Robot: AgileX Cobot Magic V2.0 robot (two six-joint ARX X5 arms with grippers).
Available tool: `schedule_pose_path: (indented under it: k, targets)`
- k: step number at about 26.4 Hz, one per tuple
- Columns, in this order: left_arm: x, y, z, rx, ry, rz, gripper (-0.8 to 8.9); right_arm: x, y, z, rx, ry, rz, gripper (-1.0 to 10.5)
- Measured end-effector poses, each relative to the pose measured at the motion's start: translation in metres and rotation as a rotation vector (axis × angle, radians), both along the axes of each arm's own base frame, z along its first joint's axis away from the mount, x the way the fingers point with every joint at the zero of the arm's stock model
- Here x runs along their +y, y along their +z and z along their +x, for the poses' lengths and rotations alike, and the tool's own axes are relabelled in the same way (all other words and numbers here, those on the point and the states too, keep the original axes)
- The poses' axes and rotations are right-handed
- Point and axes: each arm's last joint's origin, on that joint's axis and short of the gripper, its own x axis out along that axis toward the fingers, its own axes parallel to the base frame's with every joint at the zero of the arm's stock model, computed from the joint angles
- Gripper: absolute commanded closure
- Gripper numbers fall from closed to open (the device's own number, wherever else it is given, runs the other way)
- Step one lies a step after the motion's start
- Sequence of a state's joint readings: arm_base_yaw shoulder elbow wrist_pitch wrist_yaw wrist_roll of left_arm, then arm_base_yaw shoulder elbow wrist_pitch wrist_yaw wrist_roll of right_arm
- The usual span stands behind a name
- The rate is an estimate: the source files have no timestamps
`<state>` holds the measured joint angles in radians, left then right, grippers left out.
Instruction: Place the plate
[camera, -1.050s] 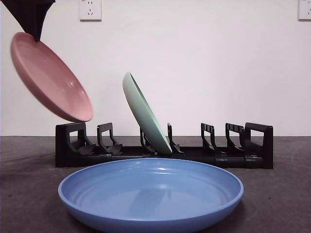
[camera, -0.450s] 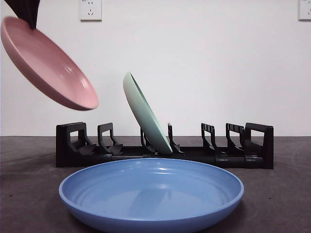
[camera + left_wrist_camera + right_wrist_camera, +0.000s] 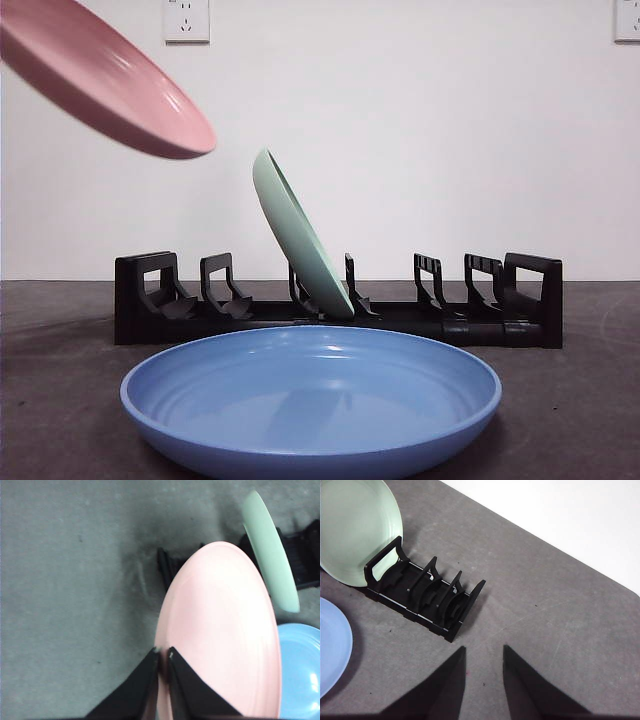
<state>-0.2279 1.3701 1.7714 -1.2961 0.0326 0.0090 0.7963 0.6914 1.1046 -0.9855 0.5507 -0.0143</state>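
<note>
Pink plate (image 3: 105, 88) cropped top-left.

Grey table (image 3: 60, 400): rack (image 3: 440, 325), blue plate (image 3: 310, 400).

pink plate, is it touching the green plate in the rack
Apart. The front view shows the pink plate held high in the air by the left gripper, with bare wall between its lower edge and the green plate leaning in the rack.

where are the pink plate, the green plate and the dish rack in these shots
pink plate (image 3: 220, 630), left wrist view, middle of its face
green plate (image 3: 298, 238), front view, its back side
dish rack (image 3: 427, 600), right wrist view, its slotted middle
</note>
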Motion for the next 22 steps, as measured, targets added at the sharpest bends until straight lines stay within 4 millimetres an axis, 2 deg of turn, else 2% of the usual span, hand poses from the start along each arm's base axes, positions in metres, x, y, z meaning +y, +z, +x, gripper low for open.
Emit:
schedule_pose_path:
  k: [12,18,22]
  targets:
    - [0.011,-0.059,-0.062,-0.017,-0.035,-0.155,7.99,0.0,0.0,0.0,0.003,-0.009,0.016,8.3]
    - [0.012,-0.108,-0.08,0.045,-0.026,-0.269,7.99,0.0,0.0,0.0,0.004,-0.009,0.016,8.3]
    - [0.011,-0.155,-0.087,0.112,-0.008,-0.397,8.0,-0.001,-0.002,-0.001,0.019,-0.009,0.001,8.3]
